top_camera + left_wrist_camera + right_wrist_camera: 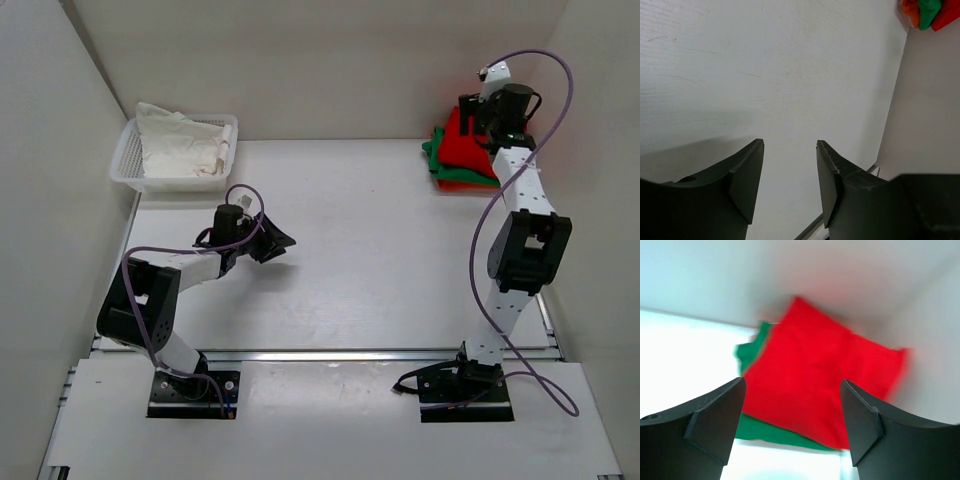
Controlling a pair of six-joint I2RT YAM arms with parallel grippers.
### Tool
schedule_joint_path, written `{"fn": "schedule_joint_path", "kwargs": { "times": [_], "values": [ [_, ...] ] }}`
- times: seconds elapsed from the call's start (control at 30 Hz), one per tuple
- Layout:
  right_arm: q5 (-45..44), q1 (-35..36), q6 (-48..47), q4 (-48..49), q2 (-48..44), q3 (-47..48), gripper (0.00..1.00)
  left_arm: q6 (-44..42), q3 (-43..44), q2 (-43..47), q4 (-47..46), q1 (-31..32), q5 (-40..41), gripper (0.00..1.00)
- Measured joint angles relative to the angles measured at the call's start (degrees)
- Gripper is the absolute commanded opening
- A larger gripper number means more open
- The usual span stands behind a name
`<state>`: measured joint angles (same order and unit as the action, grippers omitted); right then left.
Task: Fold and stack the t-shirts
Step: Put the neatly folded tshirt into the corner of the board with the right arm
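Observation:
The folded t-shirts lie stacked at the table's far right corner: the red t-shirt (466, 146) on top, the green t-shirt (432, 152) under it, an orange t-shirt edge (462, 186) at the bottom. In the right wrist view the red shirt (825, 385) lies over the green one (765, 432). My right gripper (478, 112) (792, 405) hovers above the stack, open and empty. My left gripper (272, 243) (790, 170) is open and empty over bare table at the left middle. The stack shows far off in the left wrist view (927, 12).
A white plastic basket (127, 160) holding white cloth (180, 145) stands at the far left corner. White walls close in the table on the left, back and right. The table's front edge has a metal rail (330, 354).

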<state>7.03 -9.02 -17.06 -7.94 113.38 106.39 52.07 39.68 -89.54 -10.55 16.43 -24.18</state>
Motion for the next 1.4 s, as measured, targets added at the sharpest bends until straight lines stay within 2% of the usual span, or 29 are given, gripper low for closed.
{"fn": "schedule_joint_path", "kwargs": {
  "times": [0.3, 0.43, 0.5, 0.6, 0.63, 0.7, 0.77, 0.87, 0.93, 0.97, 1.1, 1.27, 1.4],
  "values": [
    [1.90, 5.79, 3.52, -3.17, 13.57, 1.75, 0.72, 0.24, -1.38, 2.78, -1.11, -0.17, -1.11, 0.58],
    [-1.09, 6.58, 4.26, -5.81, 19.02, 3.28, 0.72, 0.33, -2.27, 3.32, -1.73, -0.63, -1.77, 0.58],
    [-3.19, 6.80, 4.39, -5.92, 19.65, 3.28, 0.68, 0.33, -2.75, 3.50, -1.88, -0.94, -2.01, 0.58],
    [-6.08, 7.30, 4.76, -5.46, 19.61, 3.72, 0.47, 0.37, -3.41, 3.65, -1.95, -0.98, -2.10, 0.58],
    [-7.02, 7.50, 4.87, -5.27, 19.61, 3.89, 0.45, 0.44, -3.61, 3.74, -1.95, -1.03, -2.16, 0.59],
    [-8.68, 7.85, 5.07, -4.90, 19.54, 3.89, 0.32, 0.50, -3.69, 3.78, -1.95, -1.09, -2.27, 0.59],
    [-10.34, 7.89, 5.11, -4.28, 19.37, 3.58, 0.28, 0.57, -3.69, 3.87, -1.97, -1.09, -2.29, 0.59],
    [-12.81, 7.93, 5.18, -3.82, 19.17, 3.30, 0.28, 0.70, -3.72, 4.13, -2.01, -1.09, -2.40, 0.58],
    [-14.10, 7.93, 4.90, -3.80, 19.17, 3.32, 0.02, 0.83, -3.74, 4.26, -2.14, -1.11, -2.47, 0.59],
    [-14.67, 7.93, 4.79, -3.98, 19.17, 3.43, 0.00, 0.94, -3.74, 4.28, -2.29, -1.20, -2.49, 0.58],
    [-15.61, 7.93, 4.59, -4.37, 19.08, 3.98, 0.00, 1.05, -4.22, 4.31, -2.84, -1.25, -2.51, 0.59],
    [-14.82, 8.26, 4.59, -2.69, 15.56, -1.51, 0.00, 1.25, -4.61, 4.98, -2.93, -1.11, -2.40, 0.59],
    [-14.01, 8.26, 4.52, -3.02, 12.59, -2.38, 0.00, 1.05, -4.68, 5.18, -3.08, -0.70, -2.16, 0.59]
  ]
}}
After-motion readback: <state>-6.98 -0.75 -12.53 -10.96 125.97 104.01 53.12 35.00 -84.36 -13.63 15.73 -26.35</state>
